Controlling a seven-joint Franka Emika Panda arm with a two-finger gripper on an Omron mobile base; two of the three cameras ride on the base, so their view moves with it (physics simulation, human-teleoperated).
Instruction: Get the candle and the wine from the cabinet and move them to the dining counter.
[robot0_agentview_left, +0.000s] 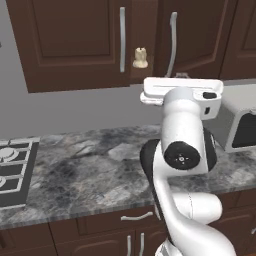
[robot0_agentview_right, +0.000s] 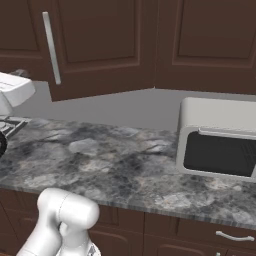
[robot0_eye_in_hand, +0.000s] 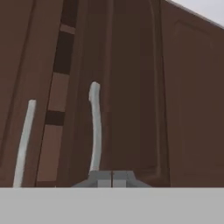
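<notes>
At far left of the left base view, a stove borders the marbled counter below the cabinet. Its left door carries a vertical silver bar handle; the right door stands slightly ajar, handle tilted with it, which is why a dark gap shows between the doors. Inside that gap sits the candle, squat, cream-beige and lumpy, on the inner shelf. I cannot see the wine from these angles. Right of the gap, my gripper is raised to the lower end of the right door's handle; in the hand view its tips sit pressed together with nothing between them, just beside the handle's foot. I judge this placement serves to swing the door wider, since the present gap looks too narrow for reaching in. At far right, a pale toaster oven rests on the counter.
</notes>
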